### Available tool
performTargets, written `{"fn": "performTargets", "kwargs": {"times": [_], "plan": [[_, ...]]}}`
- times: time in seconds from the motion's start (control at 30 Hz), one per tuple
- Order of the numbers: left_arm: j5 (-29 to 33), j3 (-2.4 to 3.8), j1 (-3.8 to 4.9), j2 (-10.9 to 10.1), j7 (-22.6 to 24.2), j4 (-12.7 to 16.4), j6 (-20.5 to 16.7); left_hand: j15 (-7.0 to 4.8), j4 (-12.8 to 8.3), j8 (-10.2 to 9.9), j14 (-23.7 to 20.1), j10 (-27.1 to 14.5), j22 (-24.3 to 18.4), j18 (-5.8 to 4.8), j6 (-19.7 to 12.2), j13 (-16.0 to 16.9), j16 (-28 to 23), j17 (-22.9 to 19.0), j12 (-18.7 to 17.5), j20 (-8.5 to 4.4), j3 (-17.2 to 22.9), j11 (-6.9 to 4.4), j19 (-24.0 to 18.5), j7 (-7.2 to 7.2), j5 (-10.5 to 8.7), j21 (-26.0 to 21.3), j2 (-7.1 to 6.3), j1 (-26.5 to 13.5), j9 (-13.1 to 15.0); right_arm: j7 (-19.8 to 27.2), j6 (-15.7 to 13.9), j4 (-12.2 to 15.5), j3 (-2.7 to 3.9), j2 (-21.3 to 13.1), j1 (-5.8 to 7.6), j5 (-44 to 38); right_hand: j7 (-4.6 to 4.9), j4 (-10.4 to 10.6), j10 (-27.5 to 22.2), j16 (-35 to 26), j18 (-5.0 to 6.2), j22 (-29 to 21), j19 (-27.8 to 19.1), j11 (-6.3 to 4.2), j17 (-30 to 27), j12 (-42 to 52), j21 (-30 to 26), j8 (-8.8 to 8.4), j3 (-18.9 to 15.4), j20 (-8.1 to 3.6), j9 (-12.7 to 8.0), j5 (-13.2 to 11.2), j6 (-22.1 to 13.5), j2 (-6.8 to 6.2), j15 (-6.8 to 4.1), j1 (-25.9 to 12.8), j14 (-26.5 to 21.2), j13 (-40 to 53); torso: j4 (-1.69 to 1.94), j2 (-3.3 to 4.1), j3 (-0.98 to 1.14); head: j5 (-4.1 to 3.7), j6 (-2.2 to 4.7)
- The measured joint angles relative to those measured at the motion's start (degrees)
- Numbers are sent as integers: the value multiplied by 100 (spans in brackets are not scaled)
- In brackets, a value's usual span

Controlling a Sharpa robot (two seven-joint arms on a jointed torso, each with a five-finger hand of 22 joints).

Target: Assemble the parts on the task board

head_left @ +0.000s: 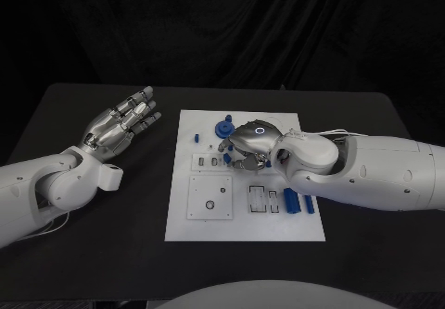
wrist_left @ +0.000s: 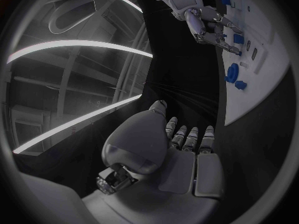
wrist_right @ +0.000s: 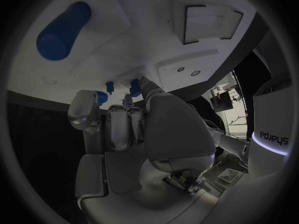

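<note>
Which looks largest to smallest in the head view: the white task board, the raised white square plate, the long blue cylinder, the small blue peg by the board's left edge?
1. White task board
2. Raised white square plate
3. Long blue cylinder
4. Small blue peg

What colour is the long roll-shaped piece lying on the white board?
Blue. The long cylinder shows best in the right wrist view, lying on the white task board.

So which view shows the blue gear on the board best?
The head view: the blue gear sits at the far edge of the board, unobstructed, just beside the right hand. The left wrist view shows it smaller and bent near the rim. In the right wrist view I cannot pick it out with certainty.
</note>
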Motion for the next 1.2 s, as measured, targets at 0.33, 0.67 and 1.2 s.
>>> {"fn": "performTargets", "kwargs": {"times": [0.33,0.67,1.2], "plan": [[0,0,-25,-10,0,16,-12,55,35,9,5,-16,-1,-1,29,0,0,-1,0,25,-29,28,26,29,-46,0,0,0,3,53,-175,73,0,-134,0,-1,-27,297,-57,0,-1,5,0,-15,0,-34,-50,0,-372,0,-261,-631,-333,-219,0,-366,0,-2,-9,-4,10,60,-12],[-302,-1,-29,-84,-1,199,-465,229,391,131,2103,1619,702,-1,841,582,1196,851,1802,249,-213,654,2118,378,-268,1339,-4,-105,98,411,-1150,298,-1,-677,255,226,24,816,153,258,-1,4,171,-19,-1,152,365,133,-419,-39,-304,-640,-53,-176,0,-604,0,-3,22,-213,62,155,5],[-716,2,70,407,1,-34,-1012,227,393,809,4034,3550,1694,-2,2722,1883,4569,2269,4357,269,-344,791,4383,1021,-1612,3421,-1,-1091,303,752,-1624,-115,-3,-960,412,795,83,743,274,366,-1,3,258,23,-1,256,607,223,-346,-12,-317,-500,318,244,0,-566,0,-3,-23,-725,291,357,-140]]}}
